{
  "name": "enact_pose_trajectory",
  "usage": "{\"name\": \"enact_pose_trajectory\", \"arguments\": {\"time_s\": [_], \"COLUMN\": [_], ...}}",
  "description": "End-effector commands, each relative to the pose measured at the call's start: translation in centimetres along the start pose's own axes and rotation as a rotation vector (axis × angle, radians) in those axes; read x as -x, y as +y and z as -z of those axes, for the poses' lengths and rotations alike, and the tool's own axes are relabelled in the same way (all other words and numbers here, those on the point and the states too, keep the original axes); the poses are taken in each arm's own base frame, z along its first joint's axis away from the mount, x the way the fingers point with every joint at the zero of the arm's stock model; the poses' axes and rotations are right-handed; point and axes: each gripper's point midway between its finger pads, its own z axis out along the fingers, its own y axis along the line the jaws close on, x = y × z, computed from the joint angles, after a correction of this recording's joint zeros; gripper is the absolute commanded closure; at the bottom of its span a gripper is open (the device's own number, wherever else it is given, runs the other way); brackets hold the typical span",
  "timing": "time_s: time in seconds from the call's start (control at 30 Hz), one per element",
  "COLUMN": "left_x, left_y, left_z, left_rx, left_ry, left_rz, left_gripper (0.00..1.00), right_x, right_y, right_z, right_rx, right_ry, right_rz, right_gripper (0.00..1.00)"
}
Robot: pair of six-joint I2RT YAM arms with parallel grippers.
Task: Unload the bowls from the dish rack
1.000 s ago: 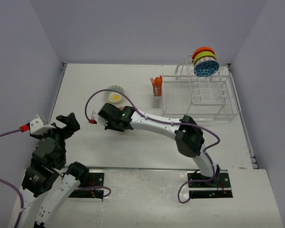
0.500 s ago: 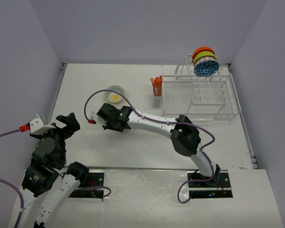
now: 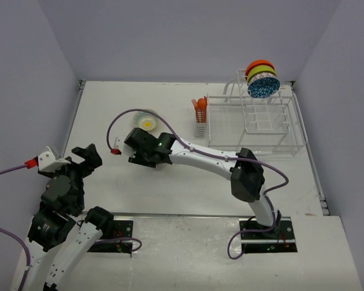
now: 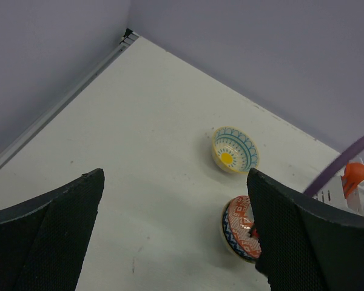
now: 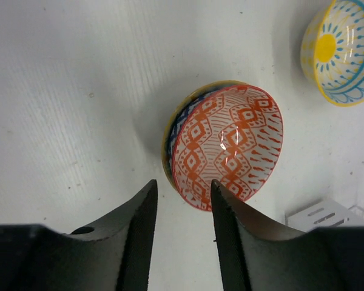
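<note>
A red-brown patterned bowl (image 5: 227,145) sits upright on the table; it also shows in the left wrist view (image 4: 239,225). My right gripper (image 5: 183,191) is open, with its fingers above the bowl, not yet astride the rim. In the top view the right gripper (image 3: 141,148) hides that bowl. A yellow-rimmed pale bowl (image 3: 145,121) sits upright just beyond. The white dish rack (image 3: 255,124) at the far right holds orange (image 3: 259,63), yellow-green and blue mosaic (image 3: 263,86) bowls on its tall section. My left gripper (image 4: 175,182) is open and empty at the near left.
A white holder of orange utensils hangs on the rack's left end. A purple cable (image 3: 124,118) arcs over the right wrist. Walls close the table on the left, the far side and the right.
My right gripper has shifted slightly away from me over the red-brown bowl and its elbow has swung a little right. The left arm has not moved.
</note>
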Motion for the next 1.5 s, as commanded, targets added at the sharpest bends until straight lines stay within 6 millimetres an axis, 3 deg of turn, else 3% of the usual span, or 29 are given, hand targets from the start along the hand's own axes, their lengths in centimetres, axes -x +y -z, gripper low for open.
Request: {"name": "enact_pose_trajectory", "arguments": {"time_s": [0.0,0.03,0.17,0.2,0.27,0.3,0.37,0.4,0.47,0.5,0.53,0.57,0.6,0.67,0.7,0.77,0.8,0.9,1.1,1.47], "left_x": [0.7,0.7,0.7,0.7,0.7,0.8,0.7,0.7,0.8,0.8,0.8,0.8,0.9,1.0,0.9,0.9,0.9,1.0,1.0,1.1], "left_y": [-0.1,-0.1,-0.1,0.0,0.0,0.0,-0.1,-0.1,-0.1,0.0,0.0,0.1,0.1,0.0,0.0,0.0,0.0,0.1,0.2,0.0], "left_z": [-0.1,-0.1,-0.1,-0.1,-0.1,0.0,-0.1,-0.1,0.0,0.0,0.0,0.1,0.1,0.2,0.2,0.2,0.1,0.2,0.2,0.3], "left_rx": [0.012,0.012,0.012,0.012,0.013,0.013,0.012,0.012,0.013,0.011,0.014,0.012,0.009,0.007,0.005,0.004,0.006,0.007,0.007,-0.001], "left_ry": [-0.018,-0.018,-0.018,-0.017,-0.019,-0.020,-0.018,-0.018,-0.020,-0.019,-0.021,-0.021,-0.026,-0.028,-0.028,-0.026,-0.026,-0.028,-0.031,-0.033], "left_rz": [0.021,0.021,0.021,0.019,0.021,0.022,0.022,0.022,0.023,0.023,0.025,0.026,0.031,0.033,0.032,0.030,0.029,0.031,0.032,0.032], "left_gripper": [0.00,0.00,0.00,0.00,0.00,0.00,0.00,0.00,0.00,0.00,0.00,0.00,0.00,0.00,0.00,0.00,0.00,0.00,0.00,0.00], "right_x": [4.0,4.1,4.0,4.3,4.1,4.5,2.9,1.0,-0.9,-3.3,-5.5,-6.8,-10.2,-12.5,-15.2,-17.1,-19.3,-21.1,-23.1,-25.3], "right_y": [-1.8,-2.1,-3.7,-5.1,-8.8,-11.8,-14.9,-17.6,-19.3,-21.8,-22.4,-23.3,-24.9,-26.0,-27.4,-27.7,-28.7,-30.3,-33.1,-34.7], "right_z": [7.0,7.4,10.3,12.7,14.8,18.7,21.7,25.1,28.0,29.5,31.5,32.6,34.0,34.9,35.7,35.1,34.8,34.3,31.7,29.0], "right_rx": [-0.007,-0.006,0.005,-0.023,-0.124,-0.182,-0.264,-0.328,-0.306,-0.368,-0.416,-0.443,-0.533,-0.535,-0.594,-0.534,-0.558,-0.421,-0.299,-0.309], "right_ry": [-0.200,-0.212,-0.291,-0.351,-0.443,-0.559,-0.654,-0.749,-0.851,-0.894,-0.937,-0.984,-1.004,-1.065,-1.091,-1.152,-1.189,-1.325,-1.376,-1.400], "right_rz": [-0.048,-0.057,-0.140,-0.200,-0.327,-0.458,-0.735,-0.848,-1.043,-1.124,-1.183,-1.263,-1.334,-1.480,-1.547,-1.707,-1.767,-1.942,-2.114,-2.183], "right_gripper": [0.60,0.66,0.66,0.63,0.59,0.52,0.47,0.43,0.39,0.32,0.29,0.24,0.18,0.12,0.07,0.04,0.03,0.06,0.12,0.22]}}
